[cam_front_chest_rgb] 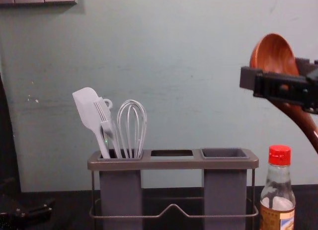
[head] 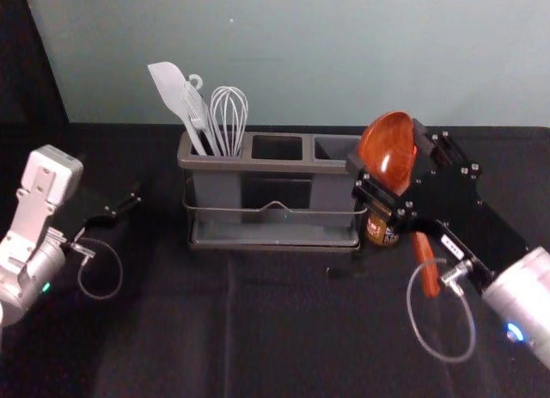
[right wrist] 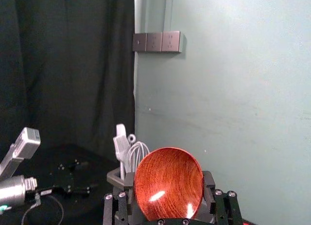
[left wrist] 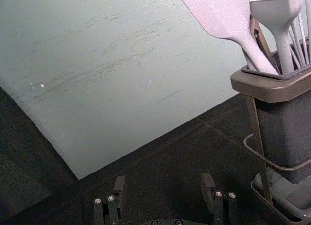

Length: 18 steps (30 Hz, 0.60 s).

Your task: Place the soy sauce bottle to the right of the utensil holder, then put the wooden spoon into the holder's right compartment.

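My right gripper [head: 388, 162] is shut on the wooden spoon [head: 388, 144] near its bowl, with the handle slanting down towards the front right. In the right wrist view, the spoon's bowl [right wrist: 167, 183] sits between the fingers of the right gripper [right wrist: 168, 191]. The chest view has the spoon [cam_front_chest_rgb: 278, 53] held high, above and right of the holder. The soy sauce bottle [cam_front_chest_rgb: 278, 190] stands upright beside the right end of the utensil holder [cam_front_chest_rgb: 174, 163], partly covered by the right gripper in the head view. My left gripper [head: 129, 205], also seen as gripper [left wrist: 164, 186], is open and empty, left of the holder.
White spatula [head: 176, 93], brush and whisk [head: 229, 114] stand in the holder's left compartment. Its middle [head: 277, 147] and right [head: 335, 149] openings hold no utensils. A wall [head: 301, 54] rises behind the dark table [head: 189, 329].
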### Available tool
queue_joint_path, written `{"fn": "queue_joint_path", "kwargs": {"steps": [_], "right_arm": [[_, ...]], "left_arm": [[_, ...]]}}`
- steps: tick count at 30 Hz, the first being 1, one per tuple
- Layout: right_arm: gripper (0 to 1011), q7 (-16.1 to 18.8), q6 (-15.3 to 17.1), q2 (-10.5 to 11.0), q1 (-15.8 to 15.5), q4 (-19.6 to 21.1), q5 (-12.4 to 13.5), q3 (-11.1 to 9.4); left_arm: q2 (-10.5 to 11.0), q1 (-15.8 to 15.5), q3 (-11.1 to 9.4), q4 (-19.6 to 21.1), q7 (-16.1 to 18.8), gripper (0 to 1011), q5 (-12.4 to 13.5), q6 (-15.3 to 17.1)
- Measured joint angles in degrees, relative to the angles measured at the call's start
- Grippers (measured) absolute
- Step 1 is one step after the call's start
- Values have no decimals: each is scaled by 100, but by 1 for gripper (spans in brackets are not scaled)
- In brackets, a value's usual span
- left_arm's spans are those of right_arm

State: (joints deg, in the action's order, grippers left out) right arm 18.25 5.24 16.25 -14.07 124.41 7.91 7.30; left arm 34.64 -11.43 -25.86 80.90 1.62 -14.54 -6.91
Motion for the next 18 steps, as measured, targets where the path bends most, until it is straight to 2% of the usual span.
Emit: {"fn": "queue_joint_path", "kwargs": {"steps": [3, 6, 7, 10, 13, 16, 18], "right_arm": [[836, 4, -12, 4, 182, -81, 37, 45], [837, 80, -17, 34, 637, -318, 79, 163], [837, 80, -17, 34, 637, -318, 79, 163], [837, 241, -18, 70, 1213, -707, 134, 309], [837, 353, -59, 78, 1596, -1007, 159, 419], [837, 485, -182, 62, 2157, -1491, 170, 588], [837, 529, -236, 40, 2348, -1675, 189, 643]], "left_arm": [[0, 0, -1, 0, 0, 1000, 0, 0], [0, -1, 0, 0, 0, 1000, 0, 0], [0, 0, 0, 0, 0, 1000, 0, 0], [0, 0, 0, 0, 0, 1000, 0, 0], [0, 0, 0, 0, 0, 1000, 0, 0], [0, 0, 0, 0, 0, 1000, 0, 0], [0, 0, 0, 0, 0, 1000, 0, 0]]}}
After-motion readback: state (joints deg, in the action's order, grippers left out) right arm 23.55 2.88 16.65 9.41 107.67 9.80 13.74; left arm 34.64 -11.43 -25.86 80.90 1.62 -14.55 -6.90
